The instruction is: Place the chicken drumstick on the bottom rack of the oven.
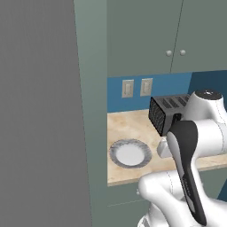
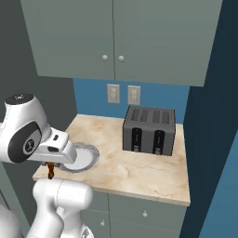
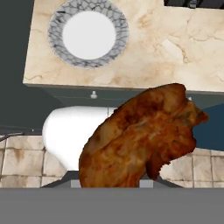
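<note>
Chicken drumstick (image 3: 140,135): hanging clamped in end effector (image 2: 50,168), off the counter (image 2: 135,172) edge. Plate (image 3: 88,34): sitting bare. Oven, bottom rack: placement remaining undone.

1. A beige, marble-patterned stone counter (image 2: 139,172) runs along the blue back wall, above grey-green cabinet drawers.
2. A round white plate with a grey speckled rim (image 1: 130,154) lies flat on the counter near its front left corner, with nothing on it.
3. A boxy dark grey four-slot toaster (image 2: 149,130) stands upright on the counter toward the back, well apart from the plate, with bare stone between them.
</note>
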Robot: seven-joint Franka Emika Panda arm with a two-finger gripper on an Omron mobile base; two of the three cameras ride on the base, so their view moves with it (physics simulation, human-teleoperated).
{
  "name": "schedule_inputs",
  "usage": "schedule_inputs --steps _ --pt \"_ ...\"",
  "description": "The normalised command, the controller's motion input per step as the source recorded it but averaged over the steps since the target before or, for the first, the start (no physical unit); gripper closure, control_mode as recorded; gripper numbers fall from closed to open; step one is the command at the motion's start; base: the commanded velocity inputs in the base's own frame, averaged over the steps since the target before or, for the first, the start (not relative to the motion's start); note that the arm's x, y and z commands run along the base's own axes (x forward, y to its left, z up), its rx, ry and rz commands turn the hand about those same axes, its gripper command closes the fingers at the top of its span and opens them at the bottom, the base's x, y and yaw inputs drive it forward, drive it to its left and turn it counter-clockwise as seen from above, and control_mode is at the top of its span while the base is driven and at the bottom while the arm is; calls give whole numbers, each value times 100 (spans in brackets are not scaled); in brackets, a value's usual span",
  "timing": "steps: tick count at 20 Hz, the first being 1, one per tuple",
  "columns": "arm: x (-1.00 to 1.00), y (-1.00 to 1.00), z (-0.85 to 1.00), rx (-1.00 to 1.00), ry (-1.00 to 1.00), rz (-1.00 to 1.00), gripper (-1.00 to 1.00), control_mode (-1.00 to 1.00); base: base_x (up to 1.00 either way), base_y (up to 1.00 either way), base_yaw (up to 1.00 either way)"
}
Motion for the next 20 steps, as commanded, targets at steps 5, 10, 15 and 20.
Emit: schedule_inputs --steps 5,10,15,20 --pt "0 0 0 0 0 0 100 -100 0 0 0" --pt "0 0 0 0 0 0 100 100 0 0 0" --pt "0 0 0 0 0 0 100 100 -82 9 -1" --pt "0 0 0 0 0 0 100 100 -73 68 0"
